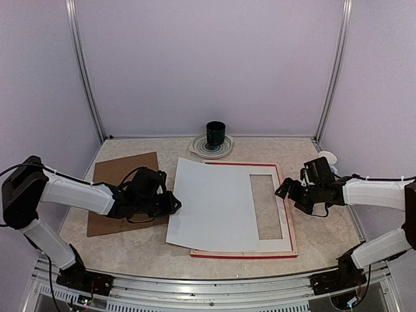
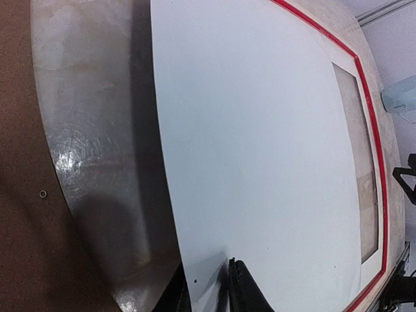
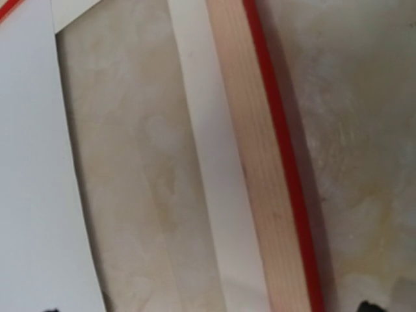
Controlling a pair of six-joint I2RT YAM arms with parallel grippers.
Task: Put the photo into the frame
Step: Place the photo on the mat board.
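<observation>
The photo point(image 1: 211, 205) lies face down with only its plain white back point(image 2: 260, 143) showing. It covers the left part of the frame point(image 1: 244, 255) and overhangs it on the left. The frame lies back up, with pale wood point(image 3: 253, 162) and red edges point(image 2: 383, 195). My left gripper point(image 1: 174, 203) is opening at the photo's raised left edge. One finger point(image 2: 240, 286) rests on top and the other is beneath. My right gripper point(image 1: 289, 192) hangs open over the frame's right rail, holding nothing.
A white mat point(image 1: 270, 246) with a window sits in the frame, and the table shows through the window. A brown cardboard board point(image 1: 123, 188) lies under my left arm. A dark cup point(image 1: 215, 134) stands on a plate point(image 1: 211, 148) at the back. A small white object point(image 1: 327, 157) sits at the right.
</observation>
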